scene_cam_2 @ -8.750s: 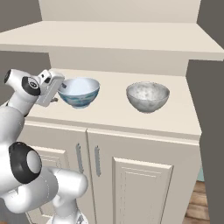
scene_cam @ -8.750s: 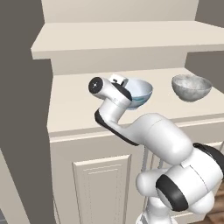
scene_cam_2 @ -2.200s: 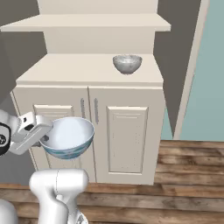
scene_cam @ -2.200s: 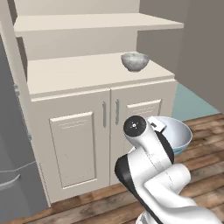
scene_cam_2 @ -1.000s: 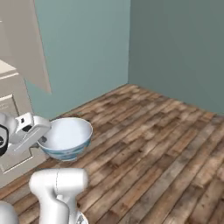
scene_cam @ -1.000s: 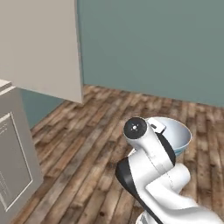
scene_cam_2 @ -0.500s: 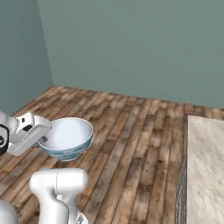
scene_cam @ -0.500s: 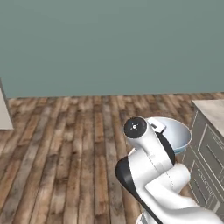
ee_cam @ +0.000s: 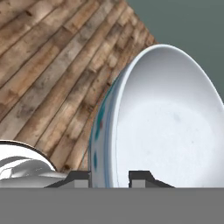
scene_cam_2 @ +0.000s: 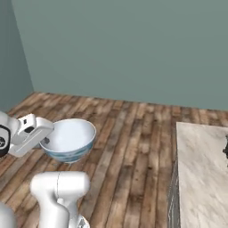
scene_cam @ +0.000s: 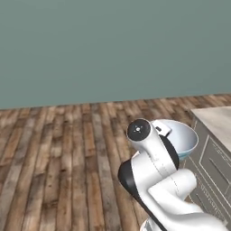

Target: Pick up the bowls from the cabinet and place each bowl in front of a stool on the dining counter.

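Note:
I hold a white bowl (scene_cam_2: pixel 69 138) with a blue pattern outside and a pale blue inside, level and just in front of the arm, above the wooden floor. My gripper (scene_cam_2: pixel 46 140) is shut on its near rim. In the hand view the two fingertips (ee_cam: pixel 141 176) straddle the rim of the bowl (ee_cam: pixel 162 127), one inside and one outside. From the left base view the bowl (scene_cam: pixel 184 137) peeks out behind the arm's upper joint. The dining counter (scene_cam_2: pixel 200 178), with its beige marbled top, lies at the right; its corner (scene_cam: pixel 217 118) stands close beside the bowl. The cabinet is out of view.
A wood-plank floor (scene_cam: pixel 58 153) stretches ahead to a plain teal wall (scene_cam_2: pixel 133 49). The counter's grey panelled side (scene_cam: pixel 212 173) drops to the floor at the right. A small dark object (scene_cam_2: pixel 225 151) sits at the counter's far right edge.
The whole picture has shifted, so the base has turned; the counter now reaches further into view at the right. The bowl stays in the gripper in the same pose.

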